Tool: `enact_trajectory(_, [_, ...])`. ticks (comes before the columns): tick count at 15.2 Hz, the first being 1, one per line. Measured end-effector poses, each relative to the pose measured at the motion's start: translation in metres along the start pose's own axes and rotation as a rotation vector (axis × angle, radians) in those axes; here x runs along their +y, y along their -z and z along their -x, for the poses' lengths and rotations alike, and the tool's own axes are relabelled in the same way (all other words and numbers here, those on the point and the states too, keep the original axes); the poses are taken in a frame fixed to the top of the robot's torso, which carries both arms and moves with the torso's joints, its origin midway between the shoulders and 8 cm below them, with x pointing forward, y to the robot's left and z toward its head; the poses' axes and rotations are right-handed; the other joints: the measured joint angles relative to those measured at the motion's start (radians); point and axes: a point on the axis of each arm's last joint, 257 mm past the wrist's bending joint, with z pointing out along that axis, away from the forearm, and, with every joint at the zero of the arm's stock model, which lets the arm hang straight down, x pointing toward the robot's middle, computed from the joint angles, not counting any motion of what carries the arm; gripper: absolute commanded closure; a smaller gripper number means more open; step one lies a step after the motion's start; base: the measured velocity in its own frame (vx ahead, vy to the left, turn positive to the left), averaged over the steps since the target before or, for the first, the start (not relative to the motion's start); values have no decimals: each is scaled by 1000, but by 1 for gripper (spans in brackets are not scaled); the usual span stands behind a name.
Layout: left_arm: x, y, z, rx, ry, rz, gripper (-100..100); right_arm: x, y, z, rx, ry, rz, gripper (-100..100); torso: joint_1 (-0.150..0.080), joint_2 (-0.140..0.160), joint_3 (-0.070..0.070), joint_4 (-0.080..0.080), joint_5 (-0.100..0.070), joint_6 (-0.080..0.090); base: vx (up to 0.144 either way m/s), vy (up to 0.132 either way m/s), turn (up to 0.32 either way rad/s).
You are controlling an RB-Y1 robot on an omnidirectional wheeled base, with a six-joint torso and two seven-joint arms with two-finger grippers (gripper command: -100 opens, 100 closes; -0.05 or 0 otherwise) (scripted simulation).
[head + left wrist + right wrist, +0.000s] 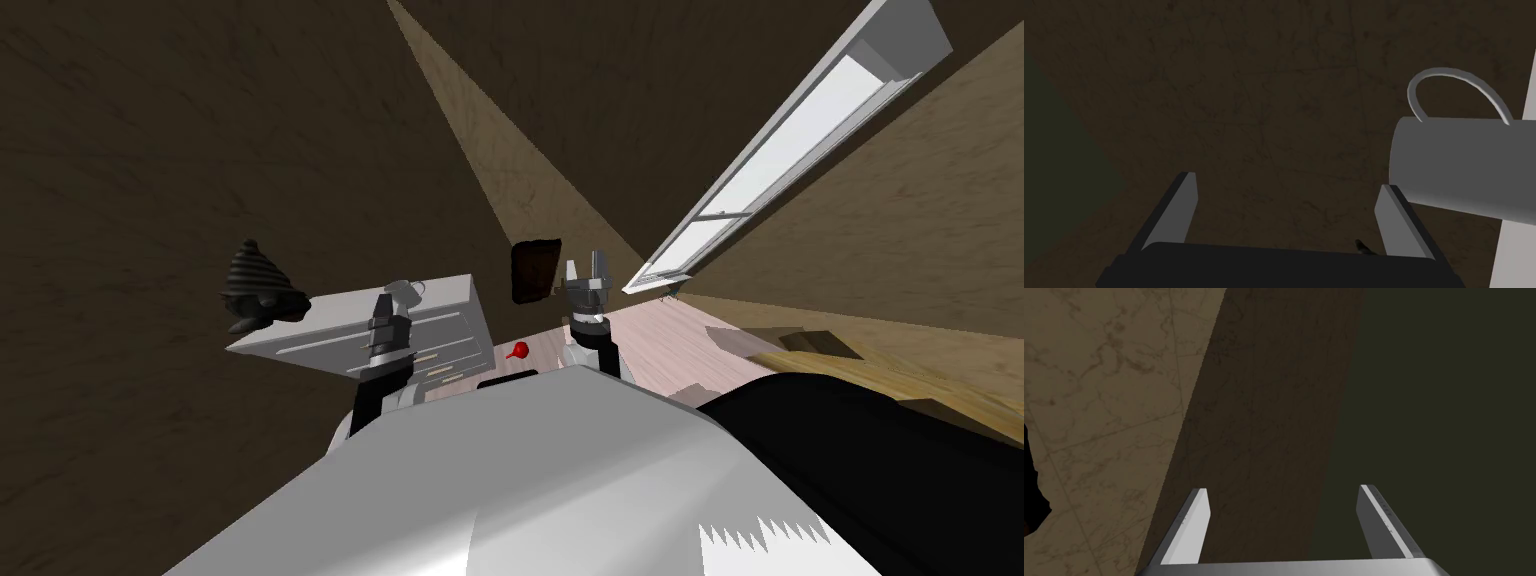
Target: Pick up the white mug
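Mug [1454,165]: smooth grey-white cylinder, thin loop handle, just outside the spread fingers of our left gripper [1288,181].
Right gripper [1283,489]: fingers apart.

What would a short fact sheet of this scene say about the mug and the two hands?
target: pale grey mug with a loop handle, on the white chest of drawers
left gripper: open, beside the mug; mug lies outside its fingers
right gripper: open, empty, away from the chest
nearby: dark ribbed cone-shaped object at the chest's left end; small red object on the floor
mug lifted: not yet
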Motion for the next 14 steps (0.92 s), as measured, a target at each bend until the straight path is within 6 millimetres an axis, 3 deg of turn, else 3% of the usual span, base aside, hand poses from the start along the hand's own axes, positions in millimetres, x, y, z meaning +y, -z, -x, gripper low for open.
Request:
enact_trajectory(2, [15,4,13,2,-16,43,-100,0,0,0,0,0,0,0,-1,0,0,0,0,0,15,-47,-87])
enact_trajectory(8, [80,44,67,-12,-72,256,-100,0,0,0,0,0,0,0,-3,-1,-1,0,-1,0,23,-50,-64])
enact_trajectory(14, [113,74,115,-39,-106,415,-100,0,0,0,0,0,0,0,-2,-1,-1,0,-1,0,22,-34,-65])
